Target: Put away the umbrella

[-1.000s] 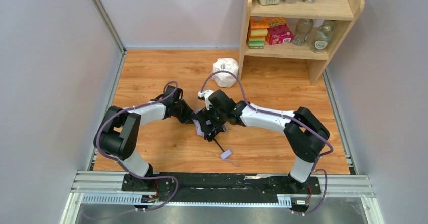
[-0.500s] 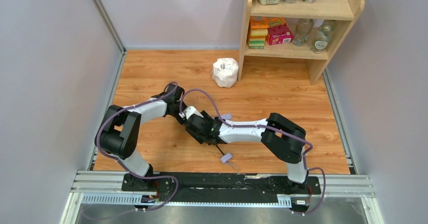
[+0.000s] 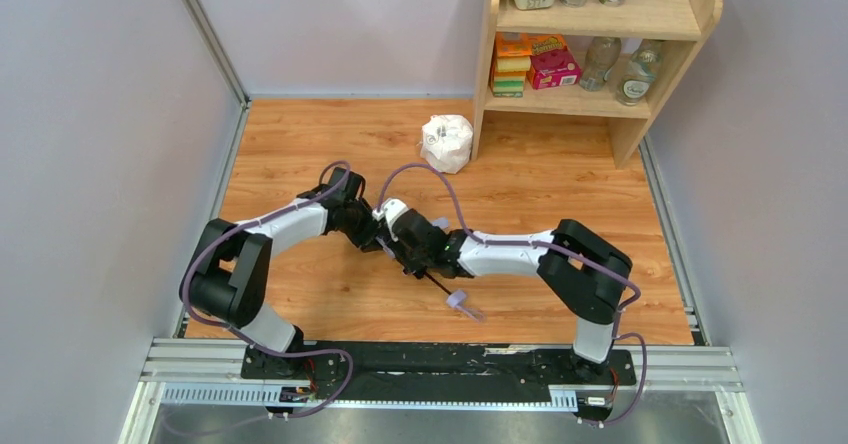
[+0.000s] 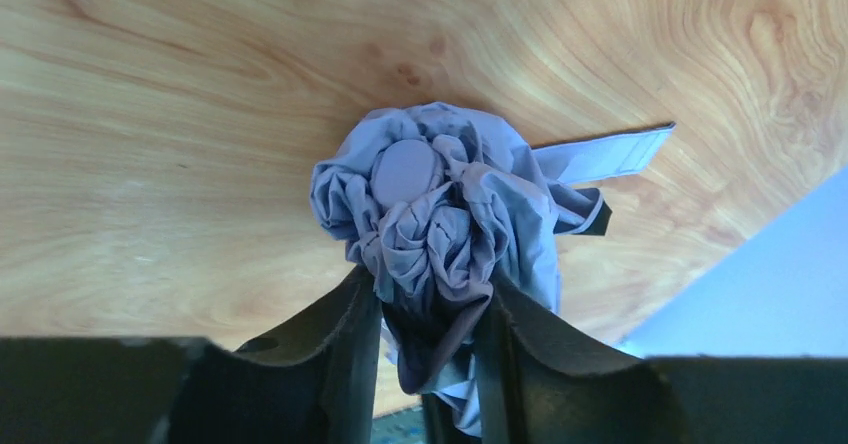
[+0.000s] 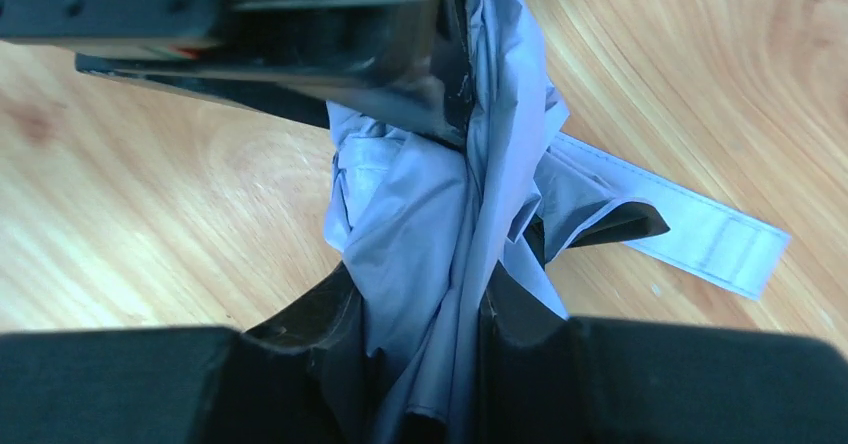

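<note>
Found the left pincer (image 4: 430,294) part closed on the umbrella (image 4: 432,199), fingers pressed against either side of the bunched lavender cloth just under the round cap, black lining caught between. Judged that hold shallow: cloth only, nothing rigid, so liable to slide out under any tug. Saw the fastening strap (image 4: 612,152) loose and flat on the desk (image 3: 290,154), unwrapped, likely to snag or to let the folds spill open. Found the right pincer (image 5: 415,299) pinched narrow on the same bundle further along, cloth squeezed between its fingers, the left pincer's body close above it. Feared a crowding of the two wrists, near touching in the top view, and a stretch or tear of the cloth from pulls in opposite directions. Placed the umbrella near the middle of the desk, low between the two arms, thin black shaft (image 3: 436,284) poking out toward the near edge with the small handle (image 3: 460,302) at its end, not collapsed, so apt to swing, drag or bend on lifting. Noted a white wrapped lump (image 3: 447,142) further back, well apart, and to its right a wooden shelf unit (image 3: 483,84) with boxes, bottles and tubs, both shelves crowded. Could not tell the intended resting place.
</note>
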Tool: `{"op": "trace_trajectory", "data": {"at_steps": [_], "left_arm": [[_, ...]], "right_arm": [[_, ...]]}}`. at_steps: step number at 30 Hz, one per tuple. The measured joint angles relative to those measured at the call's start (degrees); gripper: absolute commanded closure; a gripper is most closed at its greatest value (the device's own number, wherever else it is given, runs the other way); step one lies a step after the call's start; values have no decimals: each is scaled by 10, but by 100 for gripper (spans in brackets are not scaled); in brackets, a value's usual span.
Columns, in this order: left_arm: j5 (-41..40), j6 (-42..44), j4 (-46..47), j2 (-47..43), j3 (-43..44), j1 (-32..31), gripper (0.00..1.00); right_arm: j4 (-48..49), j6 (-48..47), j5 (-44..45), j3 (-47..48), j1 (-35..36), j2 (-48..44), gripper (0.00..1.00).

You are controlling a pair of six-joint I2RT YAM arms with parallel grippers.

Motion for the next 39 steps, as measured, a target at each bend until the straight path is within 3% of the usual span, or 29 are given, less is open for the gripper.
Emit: {"op": "trace_trajectory", "data": {"at_steps": [1,2,9,15,28,35,39], "left_arm": [[-11,12,1,-8,-2,0,30],[-26,29,0,-16,-4,0,29],[-44,110,6,-120,-40,29,27],[-32,152,10,-191,-41,37,26],[28,144,57,-131,-42,35,25],[16,141,20,-89,-21,19,25],[9,110,-8,-49,-8,17,20]], "right_arm": [[17,1,-35,-8,-14,-2,100],[42,5,-81,-18,-32,-3,100],[203,70,-344,-72,-134,20,100],[239,102,-447,-64,-178,53,100],[222,139,-598,-11,-239,116,100],[201,139,-620,7,-248,126,100],[193,139,-624,11,-249,127,100]]}}
